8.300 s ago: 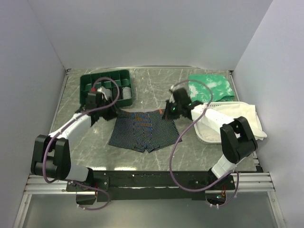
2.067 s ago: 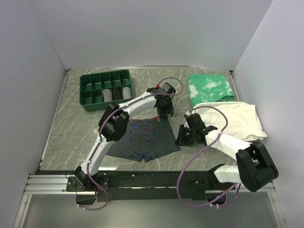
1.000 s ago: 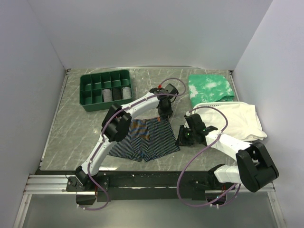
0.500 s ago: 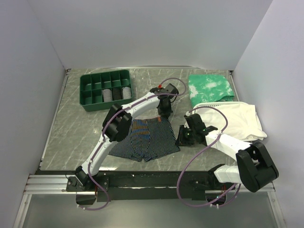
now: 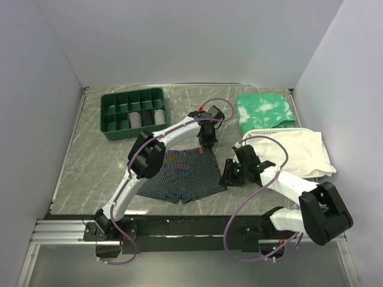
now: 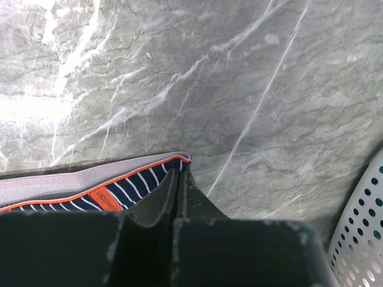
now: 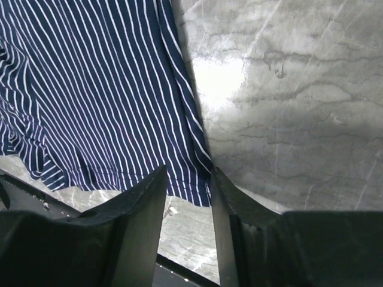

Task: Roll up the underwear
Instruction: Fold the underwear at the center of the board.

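Underwear (image 5: 179, 173) long axis left-right, waistband (image 6: 72, 179) far | my left gripper (image 6: 179, 178) clamped on far-right waistband corner | my right gripper (image 7: 187, 186) apart, astride near-right hem | cloth lies left of both

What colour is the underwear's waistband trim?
Orange, on a grey waistband; left wrist view shows it best.

the left gripper (image 6: 179, 179) has closed on the waistband corner of the underwear (image 5: 185, 176); the right gripper (image 7: 187, 185) has edged toward its hem and seems to have spread its jaws wider.
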You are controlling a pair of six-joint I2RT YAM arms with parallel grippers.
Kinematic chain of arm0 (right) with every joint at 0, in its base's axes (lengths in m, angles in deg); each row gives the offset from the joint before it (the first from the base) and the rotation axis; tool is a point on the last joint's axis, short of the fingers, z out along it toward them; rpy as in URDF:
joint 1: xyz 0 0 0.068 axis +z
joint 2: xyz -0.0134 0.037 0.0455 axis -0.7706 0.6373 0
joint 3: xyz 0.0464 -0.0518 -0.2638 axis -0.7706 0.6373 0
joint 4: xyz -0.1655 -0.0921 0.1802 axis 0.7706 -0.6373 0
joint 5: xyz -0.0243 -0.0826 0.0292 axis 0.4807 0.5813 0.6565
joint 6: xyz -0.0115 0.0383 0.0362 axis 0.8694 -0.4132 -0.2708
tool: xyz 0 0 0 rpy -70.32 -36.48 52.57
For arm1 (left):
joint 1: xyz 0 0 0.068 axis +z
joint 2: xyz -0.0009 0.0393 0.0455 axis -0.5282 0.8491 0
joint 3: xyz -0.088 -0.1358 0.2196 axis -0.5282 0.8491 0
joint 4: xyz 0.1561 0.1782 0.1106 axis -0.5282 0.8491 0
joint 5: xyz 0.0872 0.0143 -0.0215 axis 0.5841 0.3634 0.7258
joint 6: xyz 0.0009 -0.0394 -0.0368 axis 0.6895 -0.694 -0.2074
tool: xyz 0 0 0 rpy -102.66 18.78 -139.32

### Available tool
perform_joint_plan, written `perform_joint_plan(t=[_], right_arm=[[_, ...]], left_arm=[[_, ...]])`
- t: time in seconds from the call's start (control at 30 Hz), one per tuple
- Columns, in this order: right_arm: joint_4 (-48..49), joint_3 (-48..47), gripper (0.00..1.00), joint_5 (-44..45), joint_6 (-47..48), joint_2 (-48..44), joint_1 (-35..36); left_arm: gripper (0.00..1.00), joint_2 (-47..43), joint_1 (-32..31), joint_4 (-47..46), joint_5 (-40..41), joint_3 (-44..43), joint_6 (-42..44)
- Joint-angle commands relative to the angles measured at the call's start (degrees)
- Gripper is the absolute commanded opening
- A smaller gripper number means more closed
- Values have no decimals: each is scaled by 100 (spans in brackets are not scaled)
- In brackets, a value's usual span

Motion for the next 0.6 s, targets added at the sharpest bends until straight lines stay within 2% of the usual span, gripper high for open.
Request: perform_joint_plan(t=[0.0, 0.17, 0.43, 0.57], right_arm=[[72, 32, 43, 11, -11, -89, -58], [28, 41, 43, 107, -90, 17, -58], [-192, 14, 43, 678, -187, -458, -49], [-86, 59, 43, 363, -126, -249, -58]], left_arm=[[1, 115, -34, -180, 98, 442, 16], [1, 44, -8, -259, 10, 503, -1], [1, -35, 1, -348, 19, 565, -19], [1, -35, 1, -383, -25, 574, -19]])
